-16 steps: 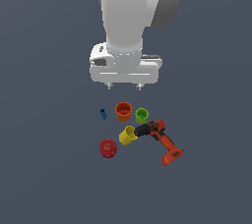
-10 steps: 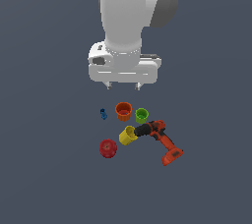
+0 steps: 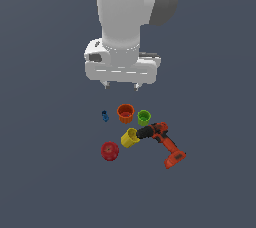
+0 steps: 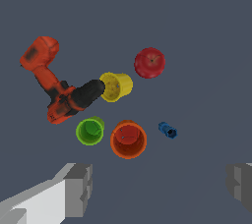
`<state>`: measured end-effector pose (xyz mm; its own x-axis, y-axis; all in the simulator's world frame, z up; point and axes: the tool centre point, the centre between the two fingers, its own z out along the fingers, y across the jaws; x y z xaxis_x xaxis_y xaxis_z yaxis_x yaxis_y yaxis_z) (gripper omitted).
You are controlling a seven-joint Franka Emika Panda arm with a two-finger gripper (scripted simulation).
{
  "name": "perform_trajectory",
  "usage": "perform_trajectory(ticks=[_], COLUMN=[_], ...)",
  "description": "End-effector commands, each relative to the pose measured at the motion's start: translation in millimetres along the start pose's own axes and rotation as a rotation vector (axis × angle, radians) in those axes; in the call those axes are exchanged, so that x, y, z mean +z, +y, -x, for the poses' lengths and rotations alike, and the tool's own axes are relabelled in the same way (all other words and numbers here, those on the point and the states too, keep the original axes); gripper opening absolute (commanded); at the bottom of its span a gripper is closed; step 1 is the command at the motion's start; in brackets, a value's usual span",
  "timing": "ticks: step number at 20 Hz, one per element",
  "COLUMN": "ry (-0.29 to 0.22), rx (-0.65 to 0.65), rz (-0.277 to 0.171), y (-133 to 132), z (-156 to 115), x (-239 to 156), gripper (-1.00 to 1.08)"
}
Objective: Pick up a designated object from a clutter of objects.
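Note:
The designated object, a small bright green cup (image 3: 143,117) (image 4: 90,130), stands upright in the clutter of objects, between an orange cup (image 3: 125,113) (image 4: 128,139) and the black nose of a red power drill (image 3: 165,144) (image 4: 54,88). A yellow cup (image 3: 129,138) (image 4: 115,86) lies on its side touching the drill's nose. My gripper (image 3: 120,86) (image 4: 160,186) hangs open well above the clutter, nothing between its fingers (image 4: 79,188). It sits roughly over the orange cup, slightly to the exterior view's left of the green one.
A red apple-like fruit (image 3: 110,151) (image 4: 149,63) rests at the near side of the group. A tiny blue piece (image 3: 105,116) (image 4: 168,130) lies beside the orange cup. All of it sits on a plain dark grey floor (image 3: 50,172).

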<state>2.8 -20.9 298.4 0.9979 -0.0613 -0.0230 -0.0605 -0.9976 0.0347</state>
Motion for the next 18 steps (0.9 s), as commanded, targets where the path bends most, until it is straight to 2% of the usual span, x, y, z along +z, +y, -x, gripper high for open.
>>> perform_trajectory(ticks=[1,10,18], ry=[-0.001,0.002,0.004], rx=[0.006,0.092,0.241], rz=[0.000,-0.004,-0.012], y=[-1,-11,-28], z=[0,-2,-3], x=[2,20,50], gripper=[1.00,1.00,1.00])
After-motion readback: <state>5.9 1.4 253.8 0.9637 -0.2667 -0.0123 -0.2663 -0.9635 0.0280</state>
